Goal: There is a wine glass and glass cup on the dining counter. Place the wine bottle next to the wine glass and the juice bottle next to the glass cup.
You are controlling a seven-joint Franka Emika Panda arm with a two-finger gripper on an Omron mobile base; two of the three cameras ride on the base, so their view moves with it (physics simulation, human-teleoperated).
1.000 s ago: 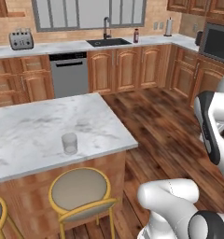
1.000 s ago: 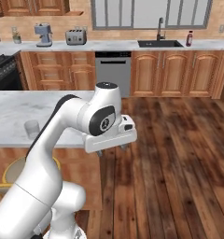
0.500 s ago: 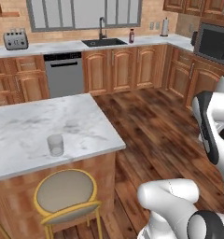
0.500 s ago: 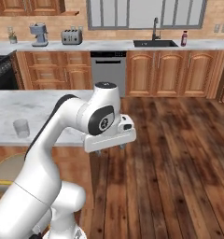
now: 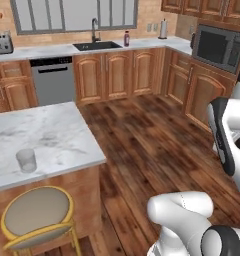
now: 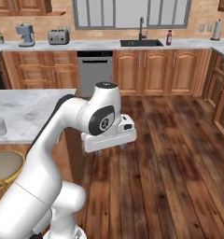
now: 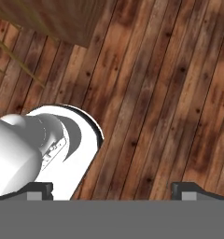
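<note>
One bottle shows so far: the juice bottle (image 6: pixel 169 37), a small maroon shape in the upper right of the right base view, standing on the back worktop (image 6: pixel 188 44) just beside the black sink (image 6: pixel 141 43); in the left base view it sits at top centre (image 5: pixel 126 38). The glass cup (image 5: pixel 26 160) stands on the dining counter (image 5: pixel 57 135) at the left edge of the left base view, near the front edge above a yellow-legged stool (image 5: pixel 37 215). I cannot find the wine bottle or the wine glass in these pictures.

The claw (image 7: pixel 112 192) is spread wide and empty, pointing down at the wood floor (image 7: pixel 170 93), its tips at the bottom of the hand view.

Risks, as I judge them: the bottle is well apart from the arm, so a reach begun too soon would fall short. The bottle stands close to the sink and tap (image 6: pixel 141 27), so a wide claw coming in carelessly could knock it over or into the basin. Later, setting it down could clip the light tumbler near the counter's edge.
</note>
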